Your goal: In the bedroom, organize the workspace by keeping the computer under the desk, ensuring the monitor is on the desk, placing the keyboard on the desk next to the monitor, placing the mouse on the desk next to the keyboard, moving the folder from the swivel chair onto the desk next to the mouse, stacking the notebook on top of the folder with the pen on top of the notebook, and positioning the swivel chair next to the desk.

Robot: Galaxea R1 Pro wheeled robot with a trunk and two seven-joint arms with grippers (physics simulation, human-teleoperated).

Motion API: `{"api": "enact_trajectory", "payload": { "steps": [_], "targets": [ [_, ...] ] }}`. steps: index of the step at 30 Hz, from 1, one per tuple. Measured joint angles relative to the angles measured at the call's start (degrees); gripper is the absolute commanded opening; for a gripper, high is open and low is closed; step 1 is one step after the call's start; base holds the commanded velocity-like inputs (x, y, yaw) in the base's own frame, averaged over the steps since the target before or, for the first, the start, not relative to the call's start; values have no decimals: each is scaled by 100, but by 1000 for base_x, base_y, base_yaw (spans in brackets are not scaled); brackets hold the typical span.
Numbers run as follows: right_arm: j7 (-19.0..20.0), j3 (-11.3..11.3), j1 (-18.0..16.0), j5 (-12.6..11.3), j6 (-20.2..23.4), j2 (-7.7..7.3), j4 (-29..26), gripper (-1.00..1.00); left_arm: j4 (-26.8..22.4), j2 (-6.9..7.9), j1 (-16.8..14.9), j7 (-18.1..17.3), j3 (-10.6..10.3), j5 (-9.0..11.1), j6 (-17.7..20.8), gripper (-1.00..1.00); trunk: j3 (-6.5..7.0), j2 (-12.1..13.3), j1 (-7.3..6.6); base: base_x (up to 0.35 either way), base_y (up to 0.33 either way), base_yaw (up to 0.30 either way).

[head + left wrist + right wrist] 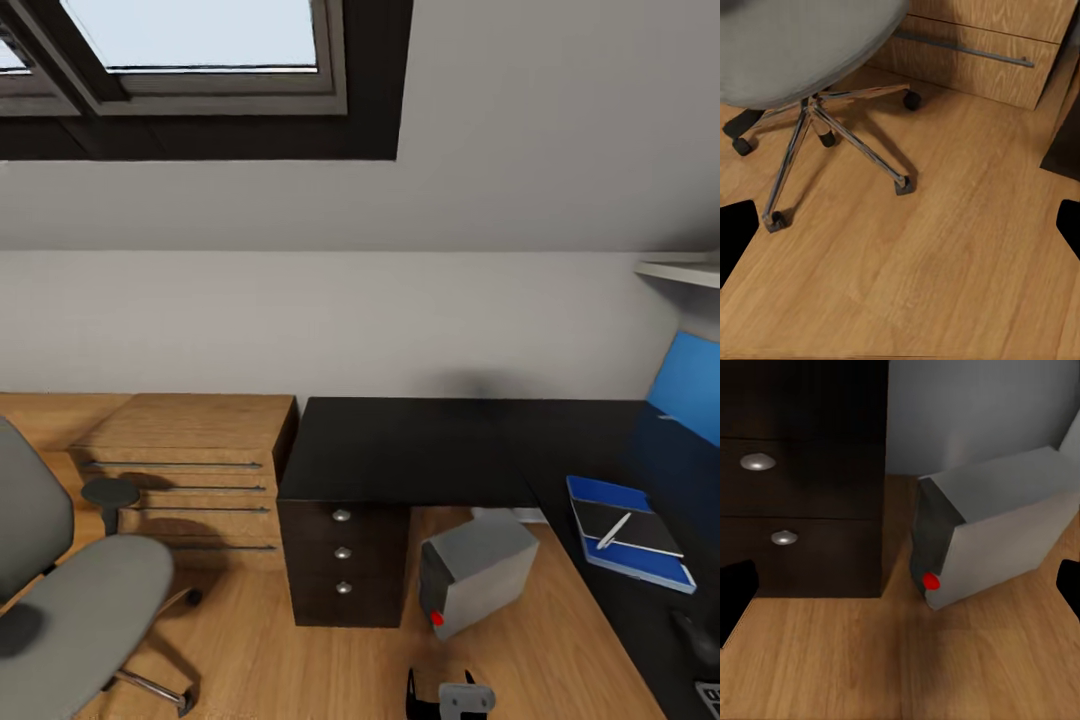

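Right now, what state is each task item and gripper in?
computer: on floor, tilted, beside drawers
folder: flat on desk
notebook: on folder
pen: on notebook
swivel chair: apart from desk
left gripper: open, empty
right gripper: open, empty

A skylight (190, 40) sits in the sloped grey wall (400, 310) above a light wooden drawer chest (190, 460) on the wooden floor (300, 670).

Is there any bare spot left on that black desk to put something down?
Yes. The desk top is bare from its end beside the wooden drawer chest along to the corner. It is crowded on the right wing, where the folder, notebook and pen sit stacked.
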Motion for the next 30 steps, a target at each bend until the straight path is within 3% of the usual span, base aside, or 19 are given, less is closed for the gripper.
{"api": "enact_trajectory", "payload": {
  "steps": [30],
  "targets": [
    [-12, 0, 0, -7, -268, 14, 25, 100, 365, -4, 2, 7, -30, -21, -6, 100, 16, 41, -22, 0, 0, 283]
  ]
}}
